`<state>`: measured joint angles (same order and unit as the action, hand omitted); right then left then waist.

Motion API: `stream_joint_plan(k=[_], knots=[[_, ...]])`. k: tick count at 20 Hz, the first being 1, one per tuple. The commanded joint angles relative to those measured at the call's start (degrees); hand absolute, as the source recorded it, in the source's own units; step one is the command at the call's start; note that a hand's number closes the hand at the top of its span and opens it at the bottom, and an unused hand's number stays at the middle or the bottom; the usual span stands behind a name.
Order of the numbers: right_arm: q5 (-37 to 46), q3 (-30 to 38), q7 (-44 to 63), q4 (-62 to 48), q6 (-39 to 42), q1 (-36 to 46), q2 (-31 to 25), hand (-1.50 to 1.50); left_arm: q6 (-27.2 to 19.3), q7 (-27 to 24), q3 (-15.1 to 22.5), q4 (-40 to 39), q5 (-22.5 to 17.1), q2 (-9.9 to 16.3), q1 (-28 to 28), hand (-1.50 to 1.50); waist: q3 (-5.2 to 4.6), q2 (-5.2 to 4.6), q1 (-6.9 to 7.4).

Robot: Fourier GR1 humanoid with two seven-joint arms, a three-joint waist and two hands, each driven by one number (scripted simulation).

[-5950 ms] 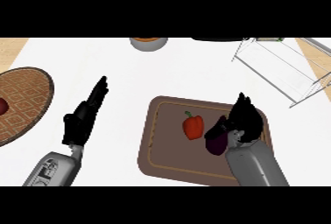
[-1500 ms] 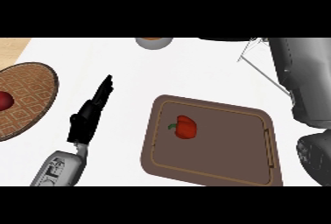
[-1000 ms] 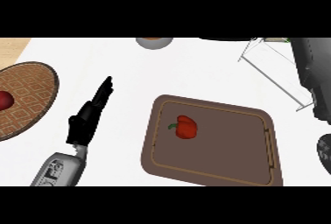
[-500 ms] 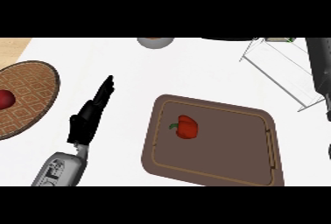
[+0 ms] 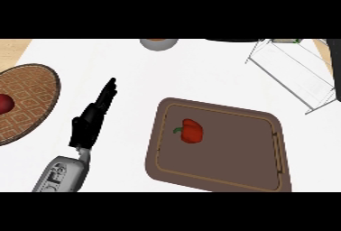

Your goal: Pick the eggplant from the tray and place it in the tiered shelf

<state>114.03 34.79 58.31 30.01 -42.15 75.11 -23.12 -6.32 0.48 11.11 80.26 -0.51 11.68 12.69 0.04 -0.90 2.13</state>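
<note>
No eggplant showing anywhere on the tray (image 5: pixel 220 180), nor plainly on the tiered shelf (image 5: pixel 293 72) up and to the right of the tray; impossible to tell where it is lying (perhaps on a shelf part cut off by the edge, perhaps carried out of sight); judging from that, the pick looking done and the placing either under way or finished. Sitting alone on the tray's upper left, a red bell pepper (image 5: pixel 191 131), left there as no part of the job. Right hand not appearing at all, so nothing to say of its grasp. Resting well to the left of the tray, the left hand (image 5: pixel 92 122), fingers straight and together, pointing up and away, holding nothing, touching nothing but perhaps the counter; idling clear of the work. Farther left of the tray, lying at the edge, a woven mat (image 5: pixel 30 97) bearing a red item; above the tray, a small bowl (image 5: pixel 158 43).
</note>
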Motion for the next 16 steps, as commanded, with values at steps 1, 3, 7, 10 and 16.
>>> stream_joint_plan(k=[1,3,7,10,16], knots=[[-0.4,0.3,4.3,-1.5,-8.2,-1.4,0.6,1.50,1.5,-0.8,-1.7,-0.7,-0.6,1.0,1.3,0.00,-0.02,0.01,0.01],[5.5,1.0,11.3,-2.4,7.5,-0.5,-4.0,1.50,0.5,0.3,-0.7,1.4,-0.5,0.0,-0.3,0.00,-0.15,0.03,0.33],[8.8,1.2,17.4,0.5,4.0,-4.2,-2.8,-1.50,-1.1,0.0,0.4,0.1,1.1,-1.7,-0.5,0.00,-0.06,0.17,-0.30],[11.4,0.8,21.0,2.6,5.1,-4.6,0.3,-1.50,0.6,0.2,-1.0,-0.2,0.4,-0.1,0.2,0.00,-0.07,0.25,-0.25],[7.2,4.0,17.0,8.8,-2.0,-5.8,3.8,-1.50,-0.4,-0.9,-0.7,-1.2,1.1,-1.6,-1.2,0.00,-0.05,0.59,-1.29]])
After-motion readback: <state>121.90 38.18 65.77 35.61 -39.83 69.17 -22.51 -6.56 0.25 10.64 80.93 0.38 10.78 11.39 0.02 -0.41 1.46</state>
